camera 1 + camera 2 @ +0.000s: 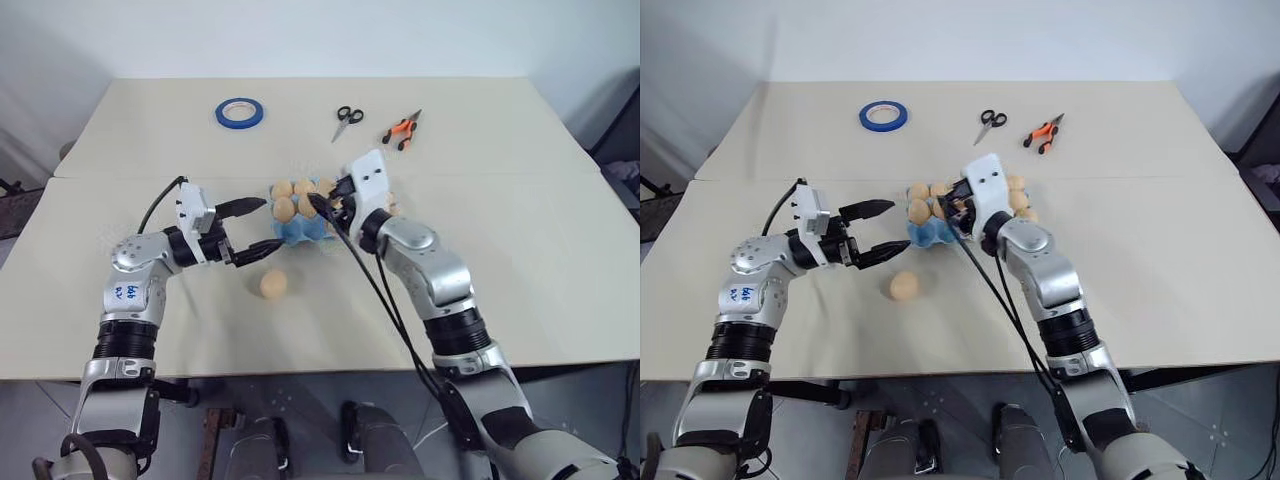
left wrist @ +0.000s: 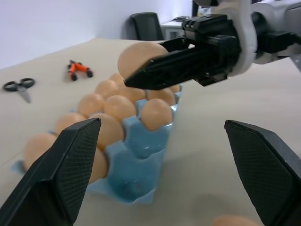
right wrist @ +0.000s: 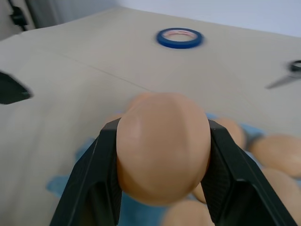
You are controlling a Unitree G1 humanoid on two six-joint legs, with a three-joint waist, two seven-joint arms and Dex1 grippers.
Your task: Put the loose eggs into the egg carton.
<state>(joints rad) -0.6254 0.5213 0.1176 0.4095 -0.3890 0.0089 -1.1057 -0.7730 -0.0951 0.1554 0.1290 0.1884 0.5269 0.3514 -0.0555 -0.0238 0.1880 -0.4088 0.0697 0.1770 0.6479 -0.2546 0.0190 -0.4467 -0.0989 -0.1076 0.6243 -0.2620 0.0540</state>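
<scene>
The light blue egg carton [image 1: 296,233] lies at mid-table with several tan eggs [image 2: 106,87] in its cups. My right gripper [image 3: 162,127] is shut on one egg [image 3: 162,146] and holds it well above the carton, as the left wrist view also shows it [image 2: 138,56]. One loose egg [image 1: 273,285] rests on the table in front of the carton. My left gripper [image 1: 268,224] stands open and empty just left of the carton, pointing at it.
At the back of the table lie a blue tape roll [image 1: 240,112], black-handled scissors [image 1: 347,118] and orange-handled pliers [image 1: 402,130]. A seam [image 1: 120,178] runs across the tabletop behind the carton.
</scene>
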